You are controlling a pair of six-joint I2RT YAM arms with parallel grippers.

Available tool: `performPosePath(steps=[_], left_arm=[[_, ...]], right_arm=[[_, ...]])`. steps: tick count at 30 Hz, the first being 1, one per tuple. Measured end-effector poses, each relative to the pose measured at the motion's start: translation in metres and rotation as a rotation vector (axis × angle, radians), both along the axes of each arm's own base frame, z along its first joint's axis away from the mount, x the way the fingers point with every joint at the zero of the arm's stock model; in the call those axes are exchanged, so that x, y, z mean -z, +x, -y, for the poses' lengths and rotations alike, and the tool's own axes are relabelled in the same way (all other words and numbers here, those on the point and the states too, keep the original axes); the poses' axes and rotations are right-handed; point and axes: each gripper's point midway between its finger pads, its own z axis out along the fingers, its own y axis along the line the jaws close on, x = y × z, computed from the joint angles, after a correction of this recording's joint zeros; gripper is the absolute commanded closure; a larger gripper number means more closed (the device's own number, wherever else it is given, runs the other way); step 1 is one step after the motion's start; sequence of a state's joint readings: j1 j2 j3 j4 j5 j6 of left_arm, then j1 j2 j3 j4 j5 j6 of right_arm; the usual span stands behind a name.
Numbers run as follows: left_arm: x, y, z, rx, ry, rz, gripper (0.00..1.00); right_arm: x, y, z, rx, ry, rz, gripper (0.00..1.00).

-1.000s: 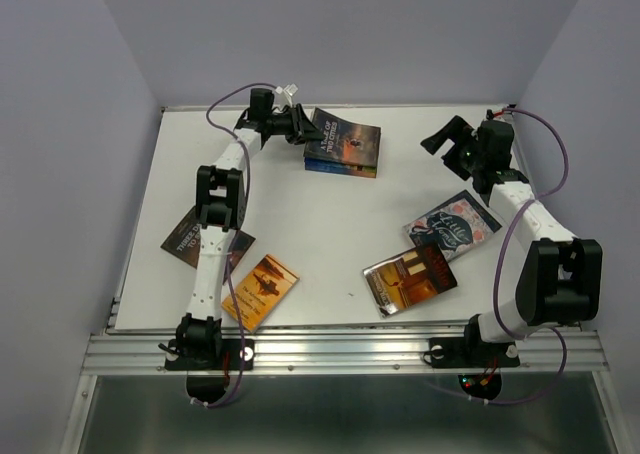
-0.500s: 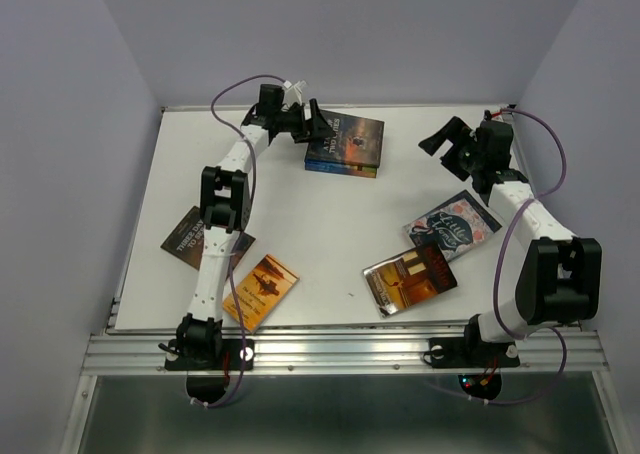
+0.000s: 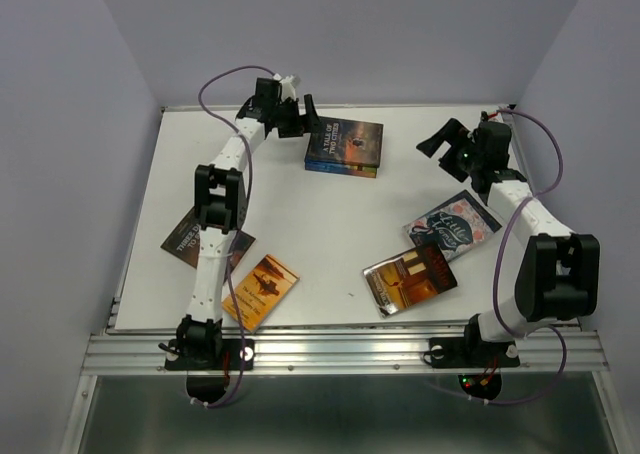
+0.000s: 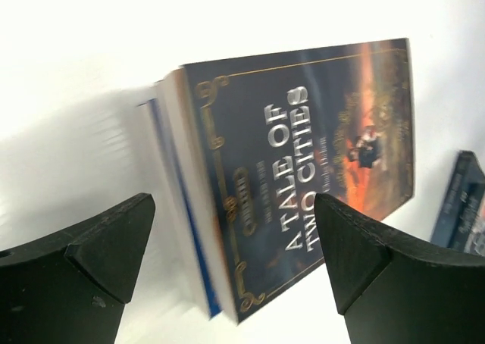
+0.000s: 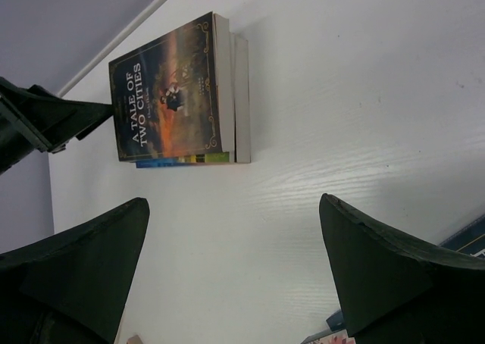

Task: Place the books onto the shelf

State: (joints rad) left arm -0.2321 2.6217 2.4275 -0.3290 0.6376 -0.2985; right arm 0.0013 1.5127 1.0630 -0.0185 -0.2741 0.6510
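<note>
Books (image 3: pixel 411 278): four loose, one stack (image 3: pixel 344 146); left gripper (image 4: pixel 233 207) and right gripper (image 5: pixel 233 201) spread wide, empty.

The desk (image 3: pixel 300 209) is white and the walls (image 3: pixel 60 124) are pale lavender. The left arm (image 3: pixel 212 244) and right arm (image 3: pixel 522 209) are white with black joints and purple cables (image 3: pixel 225 77). The left tool (image 4: pixel 235 200) and right tool (image 5: pixel 233 207) are black. The top book (image 3: pixel 346 140) is dark blue with an orange glow, a gold scrollwork border and white lettering; blue and green edges show beneath it. The navy book (image 3: pixel 453 224) bears a pale floral panel. The amber book (image 3: pixel 410 276) has dark red. There is also an orange book (image 3: pixel 260 289) and a dark brown book (image 3: pixel 186 240).
</note>
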Motion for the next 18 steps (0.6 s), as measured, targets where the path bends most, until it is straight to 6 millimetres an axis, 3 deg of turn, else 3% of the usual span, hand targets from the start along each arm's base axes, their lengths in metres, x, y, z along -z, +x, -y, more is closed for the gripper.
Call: performPosePath(steps=[5,9,10,13,16,18], left_arm=[[-0.018,0.002,-0.038,-0.120,0.118,0.012,0.01],[-0.073,0.000,-0.064,-0.209,0.163,0.083,0.01],[-0.077,-0.002,-0.069,-0.226,0.174,0.087,0.01],[-0.108,-0.026,-0.090,-0.317,0.214,0.094,0.01],[-0.111,-0.071,-0.115,-0.425,0.250,0.053,0.01],[-0.104,-0.113,-0.132,-0.505,0.269,0.003,0.01]], right_arm=[[0.002,-0.001,0.000,-0.005,-0.016,-0.003,0.00],[0.009,-0.002,-0.010,-0.014,-0.117,-0.022,0.00],[0.009,-0.002,-0.019,-0.040,-0.154,-0.016,0.00],[0.007,-0.006,-0.062,-0.177,-0.230,0.022,0.00],[0.008,-0.013,-0.097,-0.314,-0.284,0.059,0.00],[0.012,-0.020,-0.125,-0.423,-0.334,0.087,0.00]])
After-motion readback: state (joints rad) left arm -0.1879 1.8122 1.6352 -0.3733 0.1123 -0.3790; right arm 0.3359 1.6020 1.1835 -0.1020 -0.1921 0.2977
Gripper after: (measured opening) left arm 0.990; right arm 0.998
